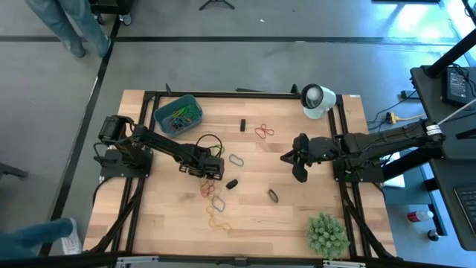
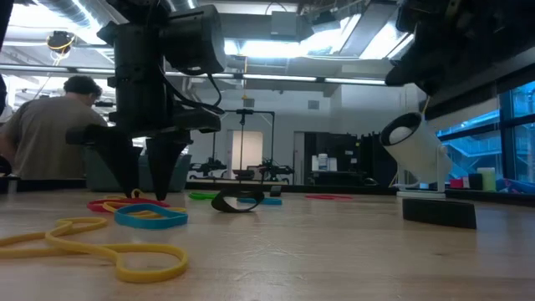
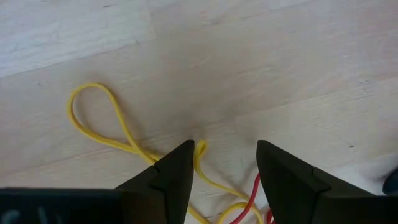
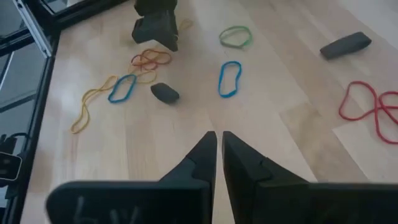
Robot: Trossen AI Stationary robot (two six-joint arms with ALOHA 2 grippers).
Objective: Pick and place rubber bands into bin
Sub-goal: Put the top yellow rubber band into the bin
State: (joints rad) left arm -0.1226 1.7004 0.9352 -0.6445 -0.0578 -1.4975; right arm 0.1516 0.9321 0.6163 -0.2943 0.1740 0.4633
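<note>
Yellow rubber band (image 3: 118, 134) between left claw (image 3: 225, 163) fingers.

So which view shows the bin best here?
The high view: the bin shows whole from above, near the table's far left corner, with several rubber bands inside. In the low view it is partly hidden behind the left gripper. Neither wrist view shows it.

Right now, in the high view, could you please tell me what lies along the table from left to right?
Teal bin → left end effector → red rubber bands → right end effector → white lamp.
</note>
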